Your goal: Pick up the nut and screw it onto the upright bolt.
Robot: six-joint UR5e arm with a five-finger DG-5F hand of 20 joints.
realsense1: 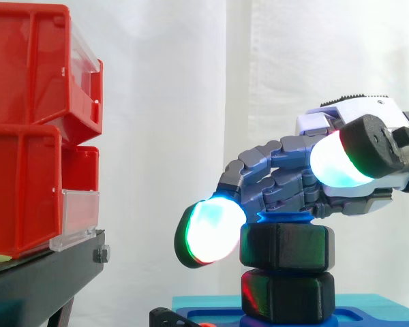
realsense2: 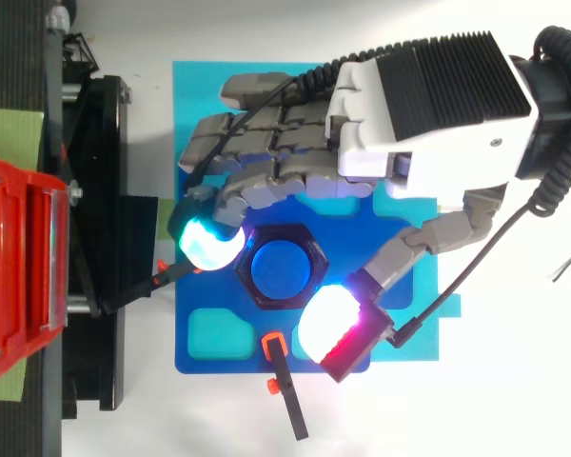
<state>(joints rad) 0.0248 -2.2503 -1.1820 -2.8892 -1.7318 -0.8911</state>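
Nut [realsense1: 286,246] sits on the upright bolt [realsense2: 281,269], axis vertical, directly under the hand [realsense2: 428,105]. Fingers curl over it, with one fingertip [realsense1: 208,231] beside the face toward the red bins [realsense1: 27,122]. Thumb [realsense1: 337,163] rides higher on the opposite side, apparently clear; it probably needs lowering before turning.

Nut [realsense1: 286,246] around bolt [realsense2: 284,268], on base plate [realsense2: 252,338]; bins [realsense1: 27,129] on stand [realsense1: 41,279], left.

Hand [realsense2: 295,143]: grey-blue segmented links, white housing, black ribbed top block. Thick pads [realsense1: 215,228] glowing white-cyan, green and red edges.
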